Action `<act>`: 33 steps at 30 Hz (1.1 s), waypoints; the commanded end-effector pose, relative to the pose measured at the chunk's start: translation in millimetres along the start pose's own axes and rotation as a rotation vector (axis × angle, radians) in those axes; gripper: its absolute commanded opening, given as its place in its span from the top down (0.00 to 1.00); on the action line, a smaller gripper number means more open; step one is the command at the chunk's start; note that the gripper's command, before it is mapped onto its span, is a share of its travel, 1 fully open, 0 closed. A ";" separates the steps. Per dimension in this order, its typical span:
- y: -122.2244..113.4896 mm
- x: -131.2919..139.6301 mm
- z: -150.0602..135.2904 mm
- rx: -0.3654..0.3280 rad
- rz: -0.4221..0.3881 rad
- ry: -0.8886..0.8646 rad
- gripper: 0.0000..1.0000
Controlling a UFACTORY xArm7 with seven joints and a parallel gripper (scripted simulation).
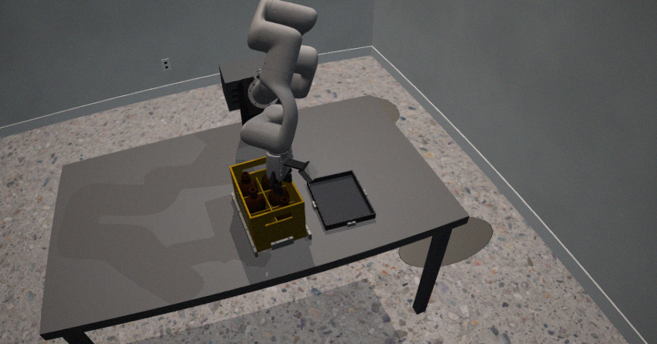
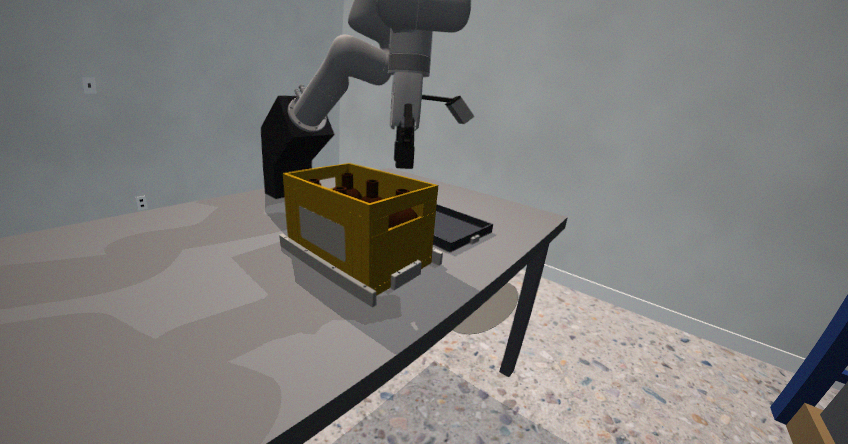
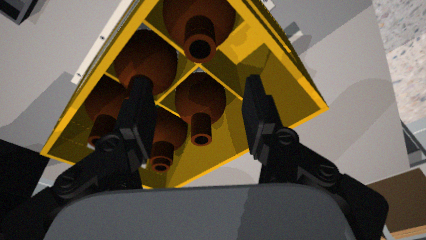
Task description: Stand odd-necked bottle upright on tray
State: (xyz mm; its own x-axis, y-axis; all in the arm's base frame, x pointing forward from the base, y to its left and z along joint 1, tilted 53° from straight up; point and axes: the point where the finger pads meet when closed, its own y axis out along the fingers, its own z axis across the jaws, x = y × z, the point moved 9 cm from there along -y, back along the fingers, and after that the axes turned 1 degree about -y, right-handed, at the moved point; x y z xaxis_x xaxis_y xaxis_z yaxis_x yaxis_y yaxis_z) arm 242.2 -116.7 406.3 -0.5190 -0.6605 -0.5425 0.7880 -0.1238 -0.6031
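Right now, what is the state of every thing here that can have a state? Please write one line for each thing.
Pincer: open, holding nothing, above the crate.
Crate: level on the table, between its stops.
Bottles: five, all standing in the crate, none gripped.
Tray: flat on the table beside the crate, nothing on it.
Table: standing, bears crate and tray.

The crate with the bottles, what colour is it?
Yellow. The crate shows best in the exterior view.
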 end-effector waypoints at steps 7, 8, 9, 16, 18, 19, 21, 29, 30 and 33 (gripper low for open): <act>10.2 -0.7 0.9 0.002 0.001 0.000 0.35; 11.6 -0.8 0.9 0.002 0.001 0.000 0.35; 12.9 -0.8 0.9 0.002 0.001 0.000 0.35; 21.6 -1.2 1.0 0.002 0.001 0.000 0.35; 23.7 -1.3 1.1 0.002 0.001 0.000 0.35; 24.6 -1.3 1.1 0.002 0.001 0.000 0.35; 25.5 -1.4 1.1 0.002 0.001 0.000 0.35; 29.7 -1.5 1.1 0.002 0.001 0.000 0.35; 30.0 -1.6 1.1 0.002 0.001 0.000 0.35; 30.6 -1.6 1.1 0.002 0.001 0.000 0.35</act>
State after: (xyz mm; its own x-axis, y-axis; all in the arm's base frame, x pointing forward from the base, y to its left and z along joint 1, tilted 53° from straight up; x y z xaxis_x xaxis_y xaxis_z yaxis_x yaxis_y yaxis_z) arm 266.9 -119.9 388.9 -0.5190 -0.6606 -0.5425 0.7880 -0.1238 -0.6031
